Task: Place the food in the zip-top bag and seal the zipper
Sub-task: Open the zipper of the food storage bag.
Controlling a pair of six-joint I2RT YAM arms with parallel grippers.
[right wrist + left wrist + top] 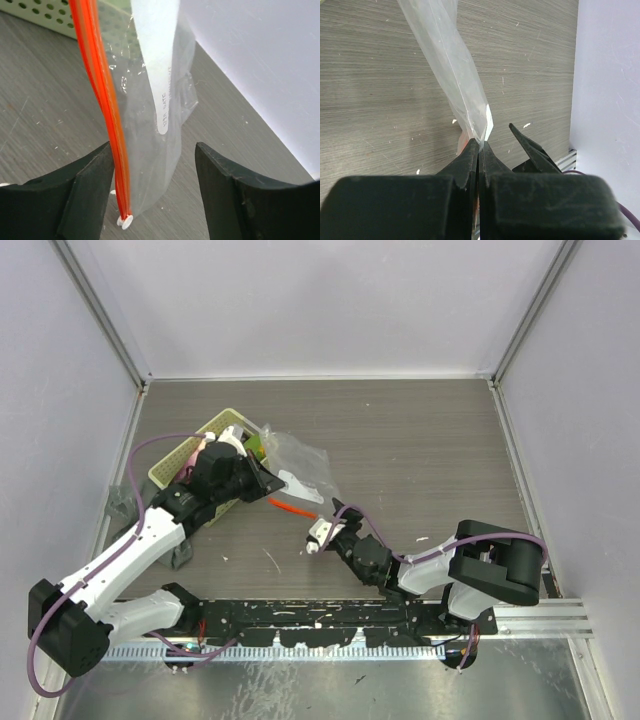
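**Right wrist view: open jaws bracket the zipper, seal not yet made**

From the right wrist camera I see my right gripper (152, 150) standing open, a finger on either side of the lower end of the zipper (100, 85). The red-orange strip runs just beside the left-hand finger and is not pinched. It ends in a small white tab (125, 220). The zip-top bag (170, 130) hangs clear and crinkled behind it, its white label (157, 65) facing the lens and the yellow-green mesh basket (45, 15) beyond.

At the other end, the left gripper (479, 146) is clamped flat on the bag's edge and holds the film stretched above the wooden table (380, 90).

From overhead, the bag (300, 462) spans the two grippers, left (262, 480) and right (318, 535), next to the basket (195, 455). A green and dark piece of food (256, 447) shows where bag and basket meet. It does not lie inside the bag.

I judge the opening of the still empty bag to be in hand. The next move calls for closing the right jaws squarely on the strip. They would then help the left grip open the mouth for the food. The strip sits off-centre, so I would centre it first.
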